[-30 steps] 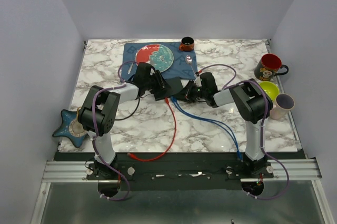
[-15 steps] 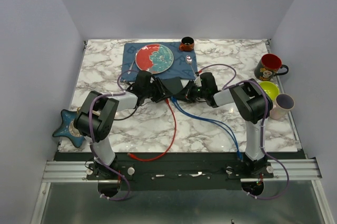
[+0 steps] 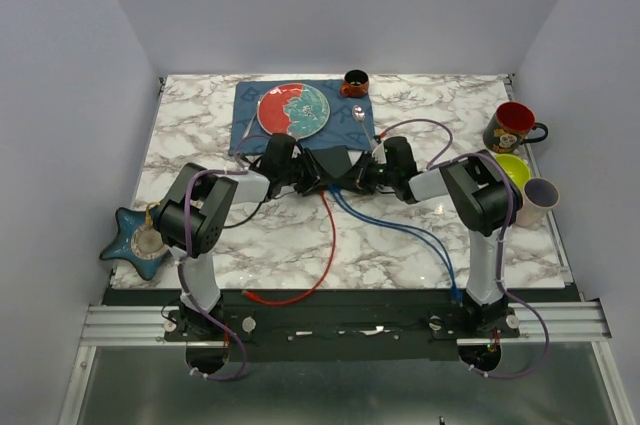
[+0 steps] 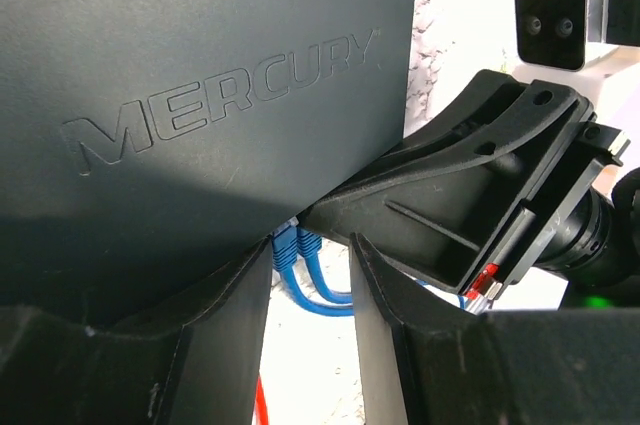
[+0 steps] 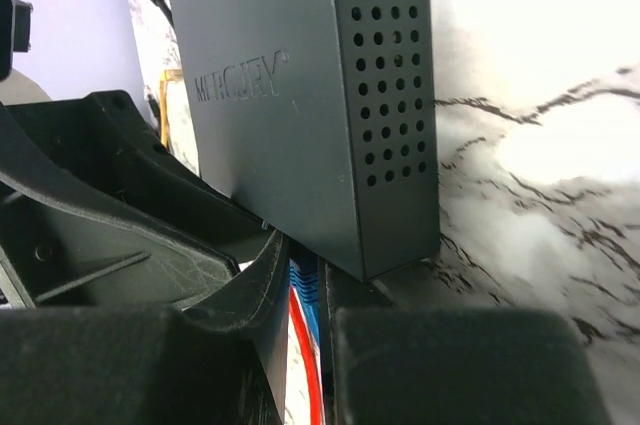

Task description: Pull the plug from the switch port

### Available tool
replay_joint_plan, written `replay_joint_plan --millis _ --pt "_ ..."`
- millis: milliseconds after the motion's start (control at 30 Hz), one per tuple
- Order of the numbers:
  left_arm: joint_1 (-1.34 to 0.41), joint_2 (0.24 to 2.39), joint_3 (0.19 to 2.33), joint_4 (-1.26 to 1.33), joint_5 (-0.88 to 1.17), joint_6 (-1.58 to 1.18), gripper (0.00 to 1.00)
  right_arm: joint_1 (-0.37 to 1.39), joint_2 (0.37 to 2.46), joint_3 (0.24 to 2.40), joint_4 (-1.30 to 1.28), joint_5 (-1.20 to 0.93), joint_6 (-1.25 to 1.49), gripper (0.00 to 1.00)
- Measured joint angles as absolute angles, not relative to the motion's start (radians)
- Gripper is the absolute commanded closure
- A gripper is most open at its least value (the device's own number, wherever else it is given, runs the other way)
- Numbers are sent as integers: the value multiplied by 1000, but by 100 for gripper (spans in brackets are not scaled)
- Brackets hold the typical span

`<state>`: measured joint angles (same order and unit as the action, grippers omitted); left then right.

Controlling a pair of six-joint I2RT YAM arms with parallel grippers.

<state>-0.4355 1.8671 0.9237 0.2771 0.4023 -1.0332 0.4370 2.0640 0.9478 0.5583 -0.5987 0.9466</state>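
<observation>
The switch [image 3: 330, 159] is a flat dark box marked MERCURY [image 4: 200, 75], lying mid-table with its sockets facing the arms. Two blue plugs [image 4: 290, 245] sit in its near edge, with blue cables [image 3: 410, 235] and a red cable [image 3: 328, 245] trailing toward the front. My left gripper [image 3: 308, 177] is at the switch's left end. Its jaws [image 4: 310, 290] stand apart, showing blue cables over the table, and the blue plugs lie just beyond its tips. My right gripper [image 3: 352, 179] comes in from the right, shut [image 5: 305, 295] on a blue plug [image 5: 305, 280] at the socket, the red cable [image 5: 306, 365] behind it.
Behind the switch a red-and-teal plate [image 3: 294, 110] lies on a blue placemat [image 3: 250, 130], with a small brown cup [image 3: 354, 82] and a spoon [image 3: 358, 113]. A red mug [image 3: 512, 127], yellow-green cup [image 3: 512, 170] and lilac cup [image 3: 540, 200] stand at the right edge. A blue star dish [image 3: 135, 240] lies at the left.
My left arm has dropped lower and its gripper has pushed in closer to the switch's left end. The right arm has held still on the plug.
</observation>
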Motion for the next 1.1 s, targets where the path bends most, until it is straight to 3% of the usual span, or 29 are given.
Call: replay_joint_plan --millis 533,700,933,1067,1100 --pt "-436 1872 942 272 396 -1041 52 436 2014 887 516 -636 911 99" --pt "-435 1861 938 275 380 -1039 49 437 1898 804 471 -583 897 99" --pt "-429 1608 843 292 304 -977 32 437 1521 807 284 -340 812 99" --pt "-459 1485 767 398 298 -971 21 437 1435 833 243 -297 787 99" --pt "-482 1459 733 439 292 -972 14 437 1425 833 229 -296 788 99"
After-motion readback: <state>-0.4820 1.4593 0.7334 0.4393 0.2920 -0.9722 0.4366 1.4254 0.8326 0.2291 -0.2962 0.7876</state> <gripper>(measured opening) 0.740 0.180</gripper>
